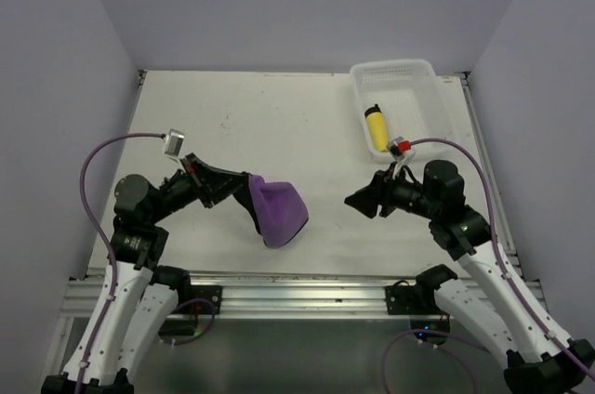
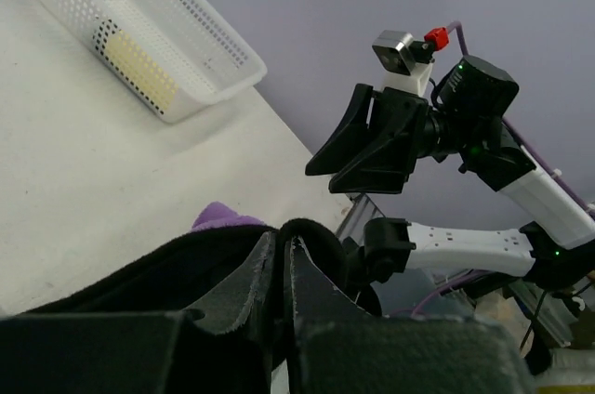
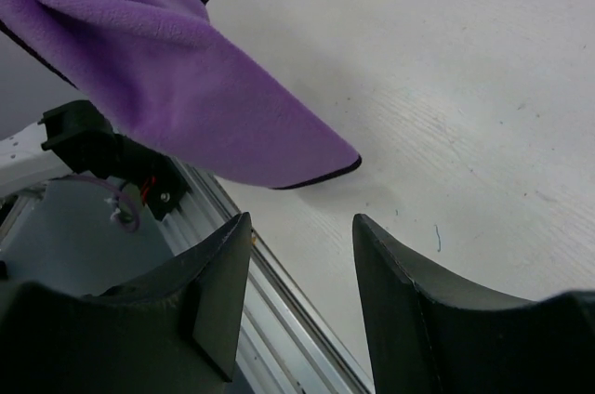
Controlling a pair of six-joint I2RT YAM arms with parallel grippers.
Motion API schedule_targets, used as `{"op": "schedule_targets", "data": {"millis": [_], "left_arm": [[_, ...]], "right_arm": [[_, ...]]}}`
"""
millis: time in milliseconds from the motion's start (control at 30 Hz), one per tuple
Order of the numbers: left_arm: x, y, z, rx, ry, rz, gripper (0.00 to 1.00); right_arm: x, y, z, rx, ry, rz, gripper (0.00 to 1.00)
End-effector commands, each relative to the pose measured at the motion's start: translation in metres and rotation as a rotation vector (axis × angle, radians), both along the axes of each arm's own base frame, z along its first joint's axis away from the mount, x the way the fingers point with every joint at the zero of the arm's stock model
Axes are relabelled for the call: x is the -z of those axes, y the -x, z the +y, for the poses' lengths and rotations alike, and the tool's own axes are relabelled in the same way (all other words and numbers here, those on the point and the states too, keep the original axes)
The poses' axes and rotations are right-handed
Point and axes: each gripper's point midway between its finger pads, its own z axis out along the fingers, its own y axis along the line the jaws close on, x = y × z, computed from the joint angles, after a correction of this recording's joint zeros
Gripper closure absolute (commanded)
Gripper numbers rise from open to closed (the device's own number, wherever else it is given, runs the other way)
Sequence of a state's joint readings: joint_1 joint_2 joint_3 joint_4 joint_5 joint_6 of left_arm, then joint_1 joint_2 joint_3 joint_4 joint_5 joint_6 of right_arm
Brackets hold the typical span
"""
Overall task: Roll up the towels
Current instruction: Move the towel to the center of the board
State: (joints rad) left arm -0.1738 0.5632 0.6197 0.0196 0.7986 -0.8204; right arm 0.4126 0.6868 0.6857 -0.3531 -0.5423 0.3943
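Purple and black-edged, the towel (image 1: 277,211) is held pinched by one edge in the closed left gripper (image 1: 244,186) near the middle of the near edge of the surface (image 1: 279,115), draped rightward toward the nearby half-open, empty right gripper (image 1: 357,201).

We see a white bench (image 1: 232,134) filling the middle of the top view, its surface dull and lightly scuffed, with a few dark specks left of centre. Resting on it in the upper right is a white perforated basket (image 1: 416,101) (set slightly askew to the bench's edges). A purple towel (image 1: 277,213) hangs low near the centre; we cannot tell whether its tip touches the surface.
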Motion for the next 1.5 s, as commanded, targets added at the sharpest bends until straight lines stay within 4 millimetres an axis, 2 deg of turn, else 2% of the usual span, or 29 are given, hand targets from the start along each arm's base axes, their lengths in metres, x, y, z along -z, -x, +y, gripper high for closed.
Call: {"op": "schedule_targets", "data": {"millis": [0,100,133,200,267,300,367,400,433,500,533,600,667,733,867,933,967,1000,1067,1100,1267,1367,1400,1467], "left_arm": [[-0.033,0.02,-0.003,0.049,0.086,-0.128,1.0],[-0.028,0.003,0.011,-0.101,0.081,-0.084,1.0],[-0.025,-0.004,0.017,-0.159,0.087,-0.073,1.0],[-0.018,-0.009,0.021,-0.205,0.096,-0.031,1.0],[-0.012,-0.016,0.026,-0.251,0.097,-0.005,1.0],[-0.012,-0.018,0.029,-0.27,0.093,-0.004,1.0],[0.0,-0.026,0.036,-0.333,0.055,0.042,1.0],[0.004,-0.029,0.039,-0.356,0.04,0.055,1.0],[0.012,-0.038,0.045,-0.405,0.018,0.085,1.0],[0.028,-0.044,0.051,-0.44,-0.05,0.135,1.0],[0.038,-0.051,0.055,-0.471,-0.081,0.171,1.0],[0.056,-0.055,0.059,-0.498,-0.133,0.217,1.0],[0.072,-0.062,0.063,-0.526,-0.174,0.254,1.0],[0.084,-0.067,0.062,-0.54,-0.209,0.281,1.0],[0.099,-0.073,0.058,-0.55,-0.277,0.306,1.0],[0.099,-0.076,0.054,-0.55,-0.294,0.302,1.0],[0.099,-0.076,0.053,-0.547,-0.304,0.298,1.0],[0.098,-0.076,0.049,-0.536,-0.309,0.289,1.0],[0.096,-0.08,0.048,-0.543,-0.326,0.275,1.0],[0.095,-0.081,0.047,-0.539,-0.331,0.268,1.0],[0.094,-0.089,0.039,-0.509,-0.36,0.247,1.0],[0.085,-0.092,0.04,-0.516,-0.367,0.219,1.0],[0.082,-0.093,0.041,-0.526,-0.369,0.213,1.0],[0.068,-0.094,0.046,-0.556,-0.367,0.183,1.0]], "right_arm": [[-0.021,0.006,0.007,-0.04,-0.046,-0.02,0.48],[-0.031,0.01,0.018,-0.068,-0.089,-0.046,0.48],[-0.031,0.006,0.019,-0.038,-0.085,-0.053,0.48],[-0.033,0.012,0.031,-0.067,-0.082,-0.071,0.48],[-0.031,0.009,0.038,-0.048,-0.069,-0.08,0.48],[-0.029,0.014,0.051,-0.084,-0.066,-0.081,0.48],[-0.029,0.011,0.062,-0.063,-0.049,-0.103,0.48],[-0.027,0.02,0.075,-0.102,-0.038,-0.11,0.48],[-0.018,0.019,0.085,-0.11,0.0,-0.106,0.48],[-0.023,0.02,0.104,-0.107,0.018,-0.141,0.46],[-0.012,0.016,0.115,-0.103,0.052,-0.134,0.45],[-0.023,0.016,0.135,-0.102,0.031,-0.165,0.43],[-0.013,0.003,0.15,-0.058,0.075,-0.165,0.42],[-0.012,-0.008,0.163,-0.015,0.091,-0.184,0.39],[0.008,-0.03,0.195,0.016,0.158,-0.179,0.33],[0.013,-0.036,0.205,0.018,0.169,-0.183,0.31],[0.01,-0.04,0.211,0.021,0.169,-0.193,0.31],[0.021,-0.043,0.217,0.015,0.19,-0.185,0.31],[0.021,-0.041,0.23,-0.023,0.174,-0.185,0.3],[0.028,-0.042,0.236,-0.031,0.175,-0.181,0.3],[0.053,-0.047,0.244,-0.019,0.22,-0.149,0.31],[0.061,-0.051,0.245,-0.007,0.231,-0.143,0.44],[0.061,-0.05,0.244,-0.006,0.237,-0.143,0.55],[0.053,-0.05,0.241,-0.003,0.235,-0.157,0.67]]}}
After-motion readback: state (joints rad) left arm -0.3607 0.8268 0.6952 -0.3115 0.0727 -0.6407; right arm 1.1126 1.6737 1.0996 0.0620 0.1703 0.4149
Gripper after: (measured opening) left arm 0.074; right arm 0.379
